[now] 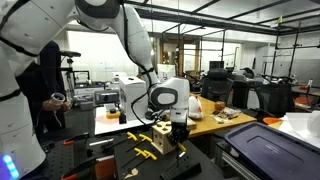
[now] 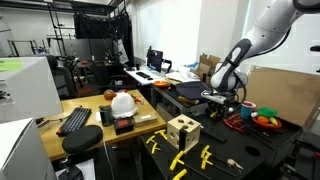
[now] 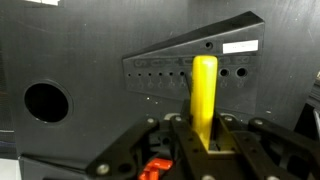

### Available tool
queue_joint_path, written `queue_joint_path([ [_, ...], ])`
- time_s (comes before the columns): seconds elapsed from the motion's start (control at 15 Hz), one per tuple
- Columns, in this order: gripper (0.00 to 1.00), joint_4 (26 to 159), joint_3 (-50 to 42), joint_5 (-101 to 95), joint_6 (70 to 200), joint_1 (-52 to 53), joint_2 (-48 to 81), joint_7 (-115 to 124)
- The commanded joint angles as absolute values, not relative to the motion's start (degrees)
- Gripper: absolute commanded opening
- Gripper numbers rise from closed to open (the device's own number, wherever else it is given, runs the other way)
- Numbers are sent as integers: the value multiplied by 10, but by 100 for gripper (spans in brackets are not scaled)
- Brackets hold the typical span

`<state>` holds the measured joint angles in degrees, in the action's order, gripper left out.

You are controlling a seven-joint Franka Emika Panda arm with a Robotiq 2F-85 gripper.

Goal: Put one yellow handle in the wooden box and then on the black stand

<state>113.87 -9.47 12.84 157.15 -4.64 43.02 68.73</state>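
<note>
In the wrist view my gripper (image 3: 205,132) is shut on a yellow handle (image 3: 205,85). The handle points at the black stand (image 3: 165,70), a wedge-shaped block with a row of small holes; its tip lies over that row. In both exterior views the gripper (image 1: 178,128) (image 2: 222,103) hangs just beside the wooden box (image 1: 160,139) (image 2: 183,131), a pale cube with dark holes. Other yellow handles (image 1: 146,153) (image 2: 178,160) lie loose on the black table in front of the box.
A large round hole (image 3: 47,101) shows in the black surface beside the stand. A white helmet (image 2: 122,102) and a keyboard (image 2: 75,120) sit on the wooden desk. A bowl of coloured items (image 2: 264,119) stands to the right of the gripper in the second exterior view. A person (image 1: 45,95) stands nearby.
</note>
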Motion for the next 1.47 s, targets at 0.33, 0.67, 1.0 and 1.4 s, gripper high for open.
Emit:
queue_joint_path([
  [0.33,4,1149,-103,136,1575,-42,419,668],
  [0.67,4,1152,-97,139,1565,-48,413,661],
  [1.0,4,1155,-92,142,1560,-49,410,637],
  [1.4,4,1154,-102,139,1562,-43,412,629],
])
